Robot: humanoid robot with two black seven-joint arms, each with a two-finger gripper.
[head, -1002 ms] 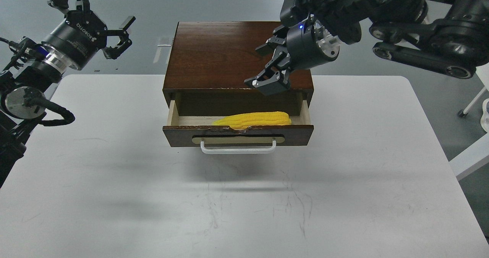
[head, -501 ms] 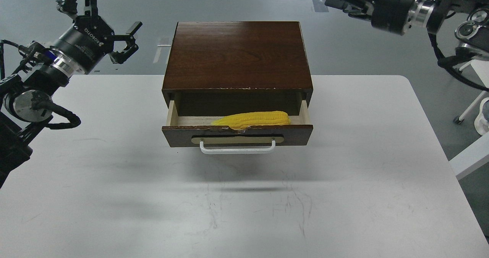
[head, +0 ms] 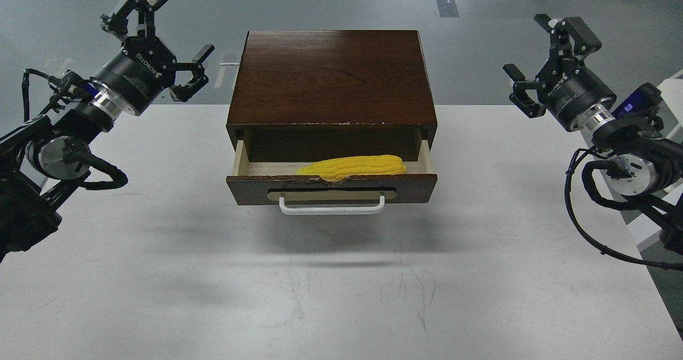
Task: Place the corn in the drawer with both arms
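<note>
On the white table (head: pixel 160 274) the corn (head: pixel 352 166) lies in the open drawer (head: pixel 331 188). At upper left and right, the left gripper (head: pixel 160 40) and right gripper (head: pixel 549 56) spread their fingers wide, holding nothing.

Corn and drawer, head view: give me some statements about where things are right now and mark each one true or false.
1. The corn lies inside the open drawer. True.
2. The left gripper is shut on the corn. False: it is open and empty, raised to the left of the wooden box.
3. The drawer is pushed fully shut. False: it is pulled out, its pale inside showing.
4. The right gripper is open and holds nothing. True.
5. The white handle is gripped by the right gripper. False: nothing touches it.
</note>
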